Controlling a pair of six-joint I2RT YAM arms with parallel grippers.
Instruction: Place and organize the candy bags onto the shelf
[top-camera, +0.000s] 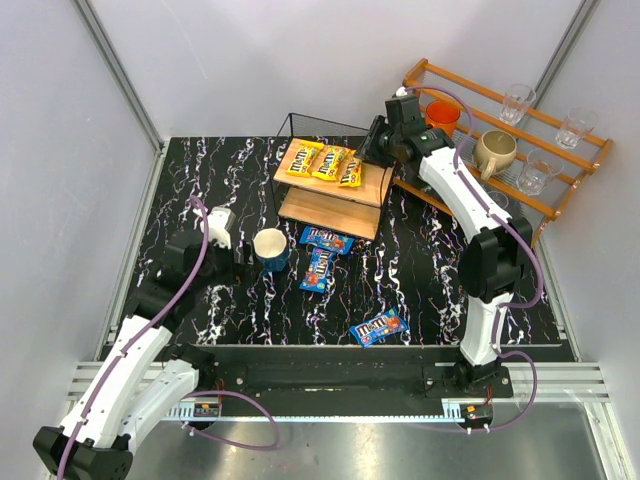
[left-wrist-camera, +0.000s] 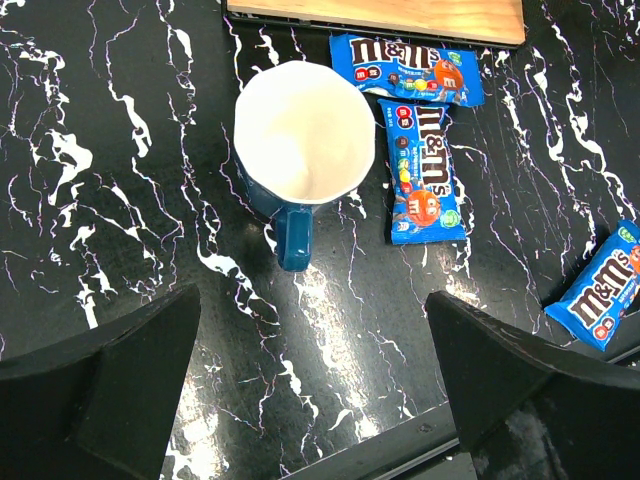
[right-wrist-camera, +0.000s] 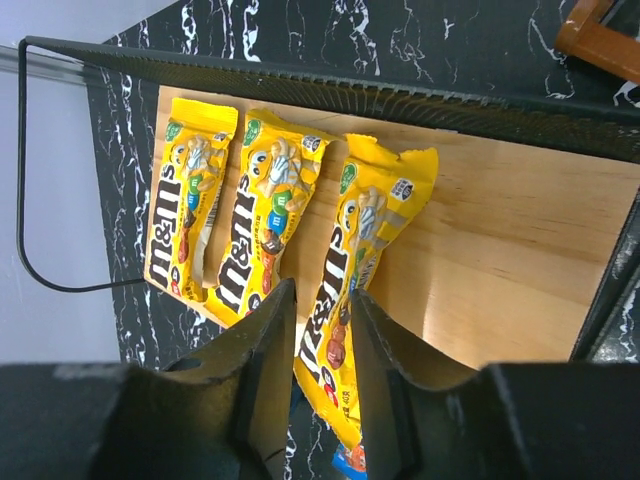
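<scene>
Candy fills the left half of the shelf's (right-wrist-camera: 500, 250) top board in the right wrist view. Three yellow packets (right-wrist-camera: 190, 200) (right-wrist-camera: 262, 215) (right-wrist-camera: 350, 270) lie side by side there, and the right claw (right-wrist-camera: 320, 292) hangs over the near end of the rightmost with its fingers narrowly parted, though whether a pad touches the wrapper is hard to judge. Three blue packets (left-wrist-camera: 405, 68) (left-wrist-camera: 422, 175) (left-wrist-camera: 605, 290) lie on the black marbled surface (left-wrist-camera: 120, 150): two touching at upper right of the left wrist view, the third apart at the right edge. The left claw (left-wrist-camera: 310, 320) gapes wide and empty at the bottom, below a blue mug (left-wrist-camera: 300, 150).
</scene>
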